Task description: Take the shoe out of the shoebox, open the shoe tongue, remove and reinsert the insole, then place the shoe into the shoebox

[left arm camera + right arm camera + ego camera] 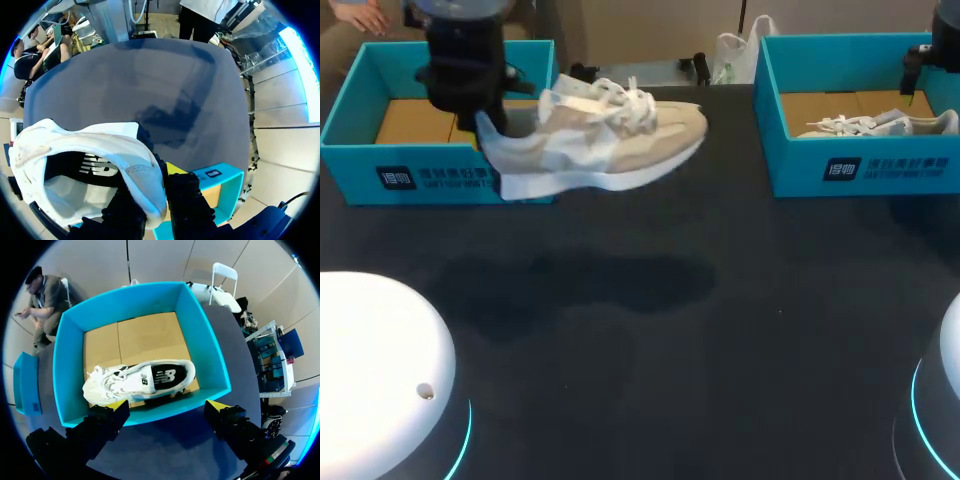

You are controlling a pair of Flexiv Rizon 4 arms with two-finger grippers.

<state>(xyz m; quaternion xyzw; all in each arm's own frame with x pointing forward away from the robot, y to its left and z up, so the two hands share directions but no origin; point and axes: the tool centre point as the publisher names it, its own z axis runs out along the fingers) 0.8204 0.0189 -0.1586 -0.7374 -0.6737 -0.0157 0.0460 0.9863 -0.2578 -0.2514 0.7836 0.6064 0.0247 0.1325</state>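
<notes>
While the shoe (610,140) hangs in the air just beside the left shoebox (430,175), its long axis runs roughly level across the surface (650,330). Its heel is at the left claw (156,186) and its toe points toward my right, sole down and laces up. The left claw is clamped on the heel collar. In the left wrist view one dark finger sits inside the shoe's opening and the other presses against the back from outside, with only a sliver of yellow tip showing. In the head view those fingertips are hidden behind the heel. The left arm drops steeply from the far left corner, its upper part cut off. The right arm hangs over the right shoebox (860,165), mostly out of the head view. The right claw (167,407) is spread wide and grips nothing, above that box's near wall. A second white shoe (140,382) lies on the cardboard floor inside.
</notes>
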